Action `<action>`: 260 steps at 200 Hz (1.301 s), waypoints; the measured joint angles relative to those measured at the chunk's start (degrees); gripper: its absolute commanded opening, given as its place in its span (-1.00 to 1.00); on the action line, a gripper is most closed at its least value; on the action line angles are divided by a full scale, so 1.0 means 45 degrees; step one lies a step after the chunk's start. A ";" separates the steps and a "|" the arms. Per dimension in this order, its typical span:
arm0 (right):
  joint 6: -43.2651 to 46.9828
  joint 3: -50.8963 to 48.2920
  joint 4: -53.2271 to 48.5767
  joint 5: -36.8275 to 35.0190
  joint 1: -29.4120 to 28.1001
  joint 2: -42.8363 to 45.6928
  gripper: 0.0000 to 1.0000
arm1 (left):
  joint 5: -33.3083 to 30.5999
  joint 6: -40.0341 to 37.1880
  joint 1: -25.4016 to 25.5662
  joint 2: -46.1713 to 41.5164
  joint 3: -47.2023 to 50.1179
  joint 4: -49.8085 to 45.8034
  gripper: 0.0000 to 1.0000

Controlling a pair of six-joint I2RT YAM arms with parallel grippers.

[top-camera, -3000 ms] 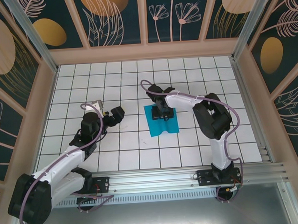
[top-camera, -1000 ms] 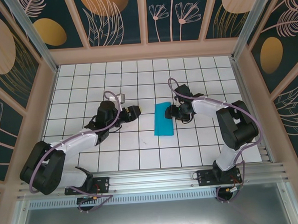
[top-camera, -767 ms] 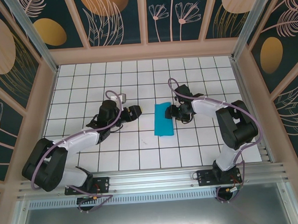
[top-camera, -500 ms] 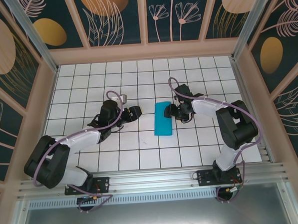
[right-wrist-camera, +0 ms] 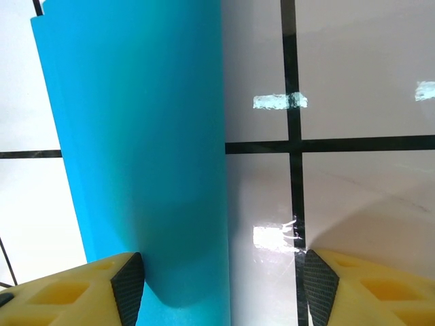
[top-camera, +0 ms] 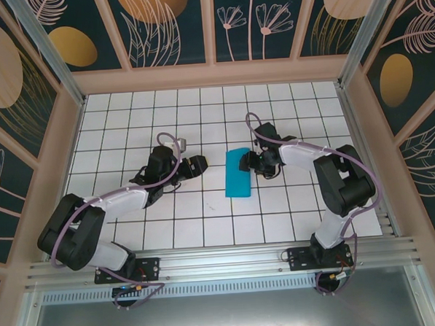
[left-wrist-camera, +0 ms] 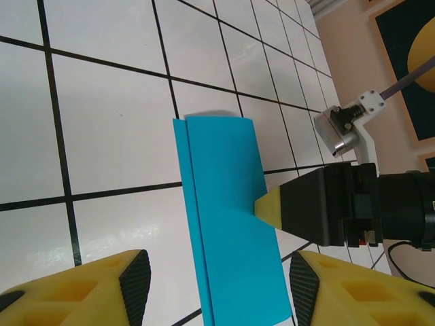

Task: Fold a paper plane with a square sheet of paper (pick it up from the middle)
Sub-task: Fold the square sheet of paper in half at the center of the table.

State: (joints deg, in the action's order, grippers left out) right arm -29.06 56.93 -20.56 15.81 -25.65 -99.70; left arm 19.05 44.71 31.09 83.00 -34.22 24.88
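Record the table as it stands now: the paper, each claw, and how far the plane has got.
paper: blue sheet, folded in half, lying on the tiled table
left claw: open, left of the sheet, not touching it
right claw: open, at the sheet's right edge, one fingertip on the paper
plane: not yet shaped, only a long narrow rectangle

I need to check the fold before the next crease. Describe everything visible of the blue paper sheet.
The square sheet of paper is thin, plain, bright cyan-blue, and folded in half into a long rectangle. Its two layers sit slightly offset along one long edge. It lies on the white tiled table, with one end seeming to lift a little. A yellow fingertip of the open right hand meets the other long edge. The left hand is apart from it.
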 measured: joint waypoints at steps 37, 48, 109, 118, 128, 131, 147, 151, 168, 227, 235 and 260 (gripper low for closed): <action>0.0000 0.0393 0.0049 0.0199 -0.0204 -0.0112 0.34 | 0.0000 0.0000 0.0010 0.0141 -0.0087 0.0000 0.21; 0.0000 0.0432 0.0049 0.0189 -0.0243 -0.0126 0.33 | 0.0000 0.0000 0.0010 0.0165 -0.0097 0.0000 0.21; 0.0257 0.0510 -0.0112 -0.0223 -0.0355 -0.0471 0.30 | 0.0005 0.0000 0.0010 0.0214 -0.0117 0.0000 0.22; 0.0325 0.0510 -0.0107 -0.0233 -0.0364 -0.0471 0.29 | 0.0005 0.0000 0.0010 0.0214 -0.0117 0.0000 0.23; 0.0398 0.0510 -0.0126 -0.0233 -0.0364 -0.0476 0.28 | 0.0010 0.0000 0.0015 0.0214 -0.0117 0.0000 0.22; 0.0408 0.0510 -0.0131 -0.0233 -0.0364 -0.0476 0.28 | 0.0010 0.0000 0.0010 0.0219 -0.0117 0.0000 0.22; 0.0495 0.0510 -0.0151 -0.0233 -0.0364 -0.0481 0.27 | 0.0029 0.0000 0.0010 0.0262 -0.0117 0.0000 0.22; 0.0515 0.0515 -0.0155 -0.0233 -0.0364 -0.0481 0.27 | 0.0049 0.0000 0.0010 0.0277 -0.0121 0.0000 0.22; 0.0636 0.0568 -0.0214 -0.0233 -0.0364 -0.0505 0.26 | 0.0097 0.0000 0.0010 0.0311 -0.0160 -0.0005 0.22; 0.1039 0.0772 -0.0544 -0.0214 -0.0359 -0.0510 0.24 | 0.0253 0.0000 0.0015 0.0330 -0.0243 -0.0005 0.23; 0.1069 0.0826 -0.0563 -0.0219 -0.0359 -0.0529 0.24 | 0.0296 0.0000 0.0015 0.0330 -0.0243 -0.0005 0.23; 0.1069 0.0913 -0.0563 -0.0219 -0.0369 -0.0699 0.22 | 0.0345 -0.0005 0.0015 0.0330 -0.0243 -0.0005 0.18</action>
State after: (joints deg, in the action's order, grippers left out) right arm -24.25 61.04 -23.09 14.83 -27.31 -102.85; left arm 20.60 44.69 31.16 84.49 -35.31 24.86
